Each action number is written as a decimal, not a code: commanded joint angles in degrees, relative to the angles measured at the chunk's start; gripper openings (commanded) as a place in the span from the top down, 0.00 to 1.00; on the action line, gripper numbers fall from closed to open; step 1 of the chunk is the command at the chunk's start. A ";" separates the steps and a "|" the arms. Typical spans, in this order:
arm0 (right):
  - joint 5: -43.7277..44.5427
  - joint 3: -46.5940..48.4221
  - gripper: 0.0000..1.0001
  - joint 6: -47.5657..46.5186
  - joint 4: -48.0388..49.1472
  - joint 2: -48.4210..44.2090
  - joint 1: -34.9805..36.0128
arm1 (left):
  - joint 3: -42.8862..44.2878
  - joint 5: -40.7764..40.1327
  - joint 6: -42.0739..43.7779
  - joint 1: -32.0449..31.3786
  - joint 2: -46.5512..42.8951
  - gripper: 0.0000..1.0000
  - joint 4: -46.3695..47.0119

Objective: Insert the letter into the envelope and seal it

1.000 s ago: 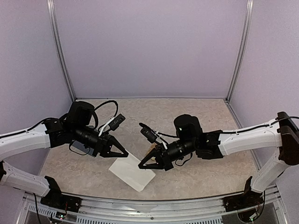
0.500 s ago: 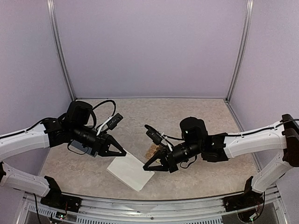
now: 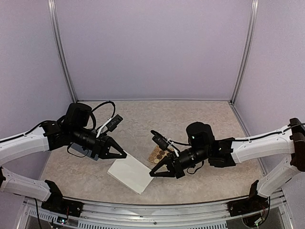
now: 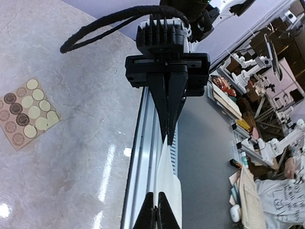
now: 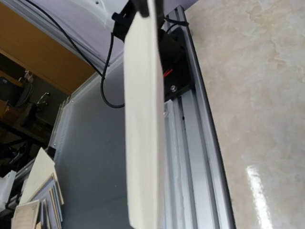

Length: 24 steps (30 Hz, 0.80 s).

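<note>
Right arm has drawn back to the right, uncovering the sticker sheet point(image 3: 156, 154) on the table point(image 3: 200, 119), and the letter point(image 3: 127, 174) sits slightly further left. It hangs white side up over the table's front, pinched at opposite ends by the left gripper point(image 3: 124, 155) and right gripper point(image 3: 152, 174), fingers closed on it.

Lilac walls point(image 3: 152, 47); marbled beige tabletop point(image 3: 209, 119)

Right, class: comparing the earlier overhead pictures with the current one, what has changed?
The right gripper and its arm drew back rightward, uncovering the sticker sheet; the letter drifted slightly left with the left gripper. Both grippers stayed shut on the letter.
</note>
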 commanded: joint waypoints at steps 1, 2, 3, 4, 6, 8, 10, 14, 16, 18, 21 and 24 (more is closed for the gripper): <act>2.77 1.05 1.00 -3.14 -6.42 -2.82 -0.46 | 0.14 -2.91 0.81 1.04 -1.33 0.69 -1.70; 3.99 1.97 1.00 -4.79 -9.50 -2.98 -0.54 | 0.74 -5.42 1.50 1.11 -1.57 0.51 -2.78; 4.90 2.83 1.00 -6.11 -12.80 -3.02 -0.62 | 1.42 -8.46 2.44 1.12 -1.85 0.39 -3.83; 5.27 3.78 1.00 -7.32 -15.41 -2.91 -0.63 | 1.92 -10.97 3.70 1.12 -2.24 0.32 -4.47; 4.72 5.33 1.00 -9.44 -20.51 -2.55 -0.67 | 2.84 -13.73 4.62 0.70 -2.82 0.25 -4.38; 3.81 6.90 1.00 -11.08 -24.57 -2.38 -0.65 | 4.19 -15.68 5.57 -1.25 -2.66 0.22 -4.15; 3.15 8.40 1.00 -12.48 -27.69 -2.46 -0.66 | 5.82 -18.29 6.75 -4.35 -1.11 0.22 -4.76; 2.88 11.06 1.00 -14.81 -32.88 -2.54 -0.64 | 8.65 -19.04 7.55 -9.24 4.20 0.21 -6.47; 2.69 11.79 1.00 -15.54 -34.49 -2.62 -0.63 | 9.20 -18.65 9.08 -10.95 6.24 0.21 -6.80; 2.71 12.65 1.00 -16.19 -35.92 -2.62 -0.63 | 9.81 -17.74 9.53 -12.11 7.83 0.23 -7.38; 3.35 13.60 1.00 -17.15 -37.41 -2.77 -0.63 | 10.78 -17.13 9.81 -13.05 10.25 0.38 -8.66; 3.74 14.64 1.00 -18.37 -39.05 -2.74 -0.63 | 10.87 -17.05 9.69 -13.25 10.97 0.60 -8.84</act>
